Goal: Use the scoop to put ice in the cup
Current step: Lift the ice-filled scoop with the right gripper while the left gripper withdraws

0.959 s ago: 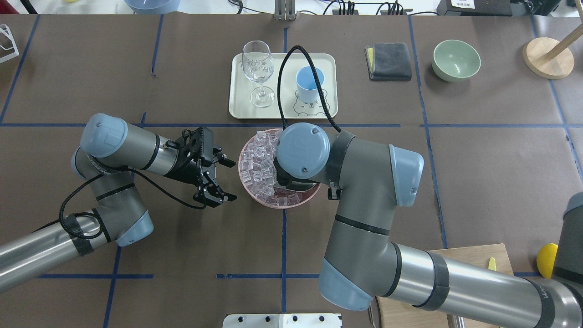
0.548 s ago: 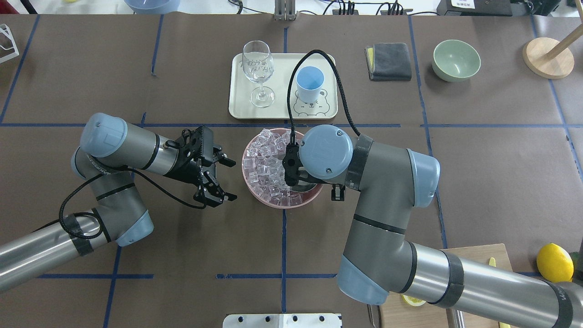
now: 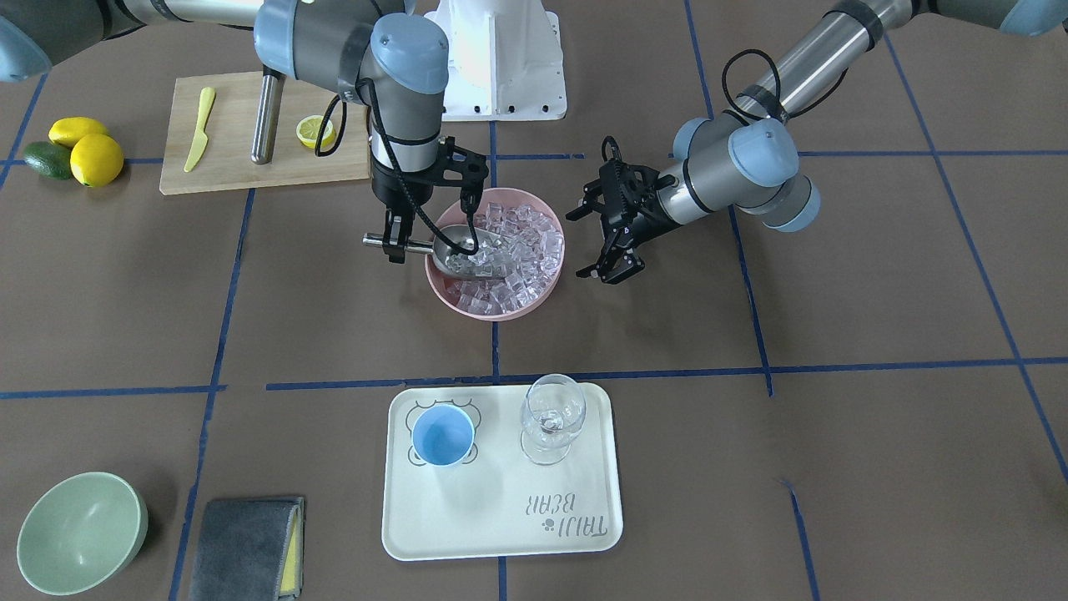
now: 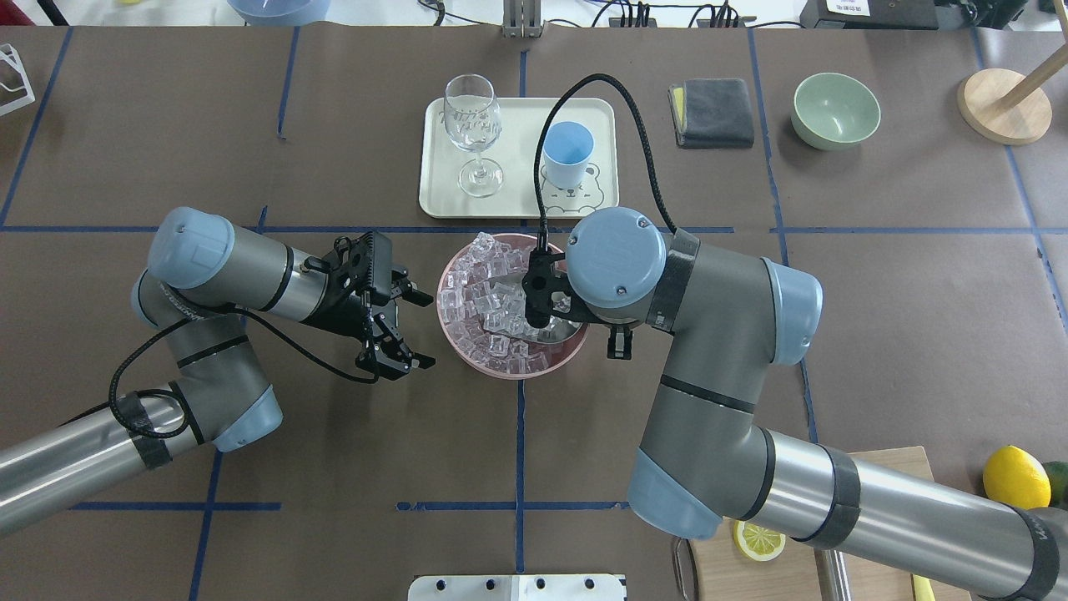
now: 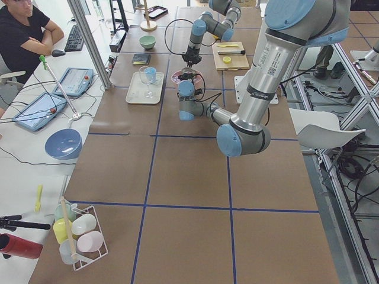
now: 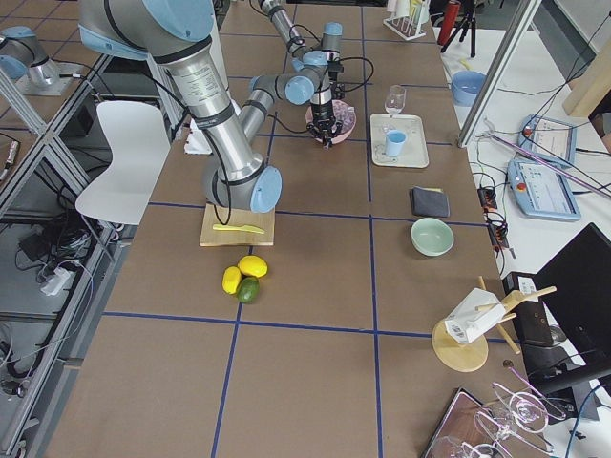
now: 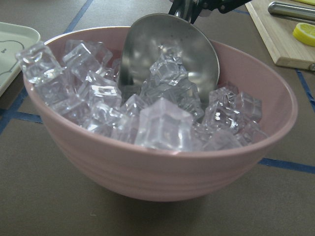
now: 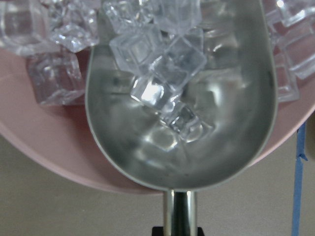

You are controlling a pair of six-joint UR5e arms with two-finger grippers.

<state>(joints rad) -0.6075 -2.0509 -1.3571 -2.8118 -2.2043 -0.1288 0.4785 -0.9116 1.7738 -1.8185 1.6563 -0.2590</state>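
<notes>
A pink bowl (image 3: 501, 310) at the table's middle holds a heap of clear ice cubes (image 3: 521, 242). My right gripper (image 3: 392, 242) is shut on the thin handle of the steel scoop (image 3: 463, 249). The scoop's trough lies in the ice at the bowl's edge, with a few cubes (image 8: 157, 54) in it, as the left wrist view (image 7: 172, 49) also shows. My left gripper (image 3: 584, 244) is open and empty just beside the bowl on the other side. The light-blue cup (image 3: 443, 436) stands upright and empty on the cream tray (image 3: 501, 517).
A stemmed wine glass (image 3: 551, 417) stands on the tray next to the cup. A pale green bowl (image 3: 79, 530) and a grey cloth (image 3: 242, 547) lie off to one side. A wooden board (image 3: 234, 159) with a lemon half, yellow knife and steel cylinder sits near the robot, with lemons (image 3: 96, 159) beside it.
My right wrist has tilted a little and dipped slightly, keeping the scoop in the ice at the bowl's edge. The left arm has not moved.
</notes>
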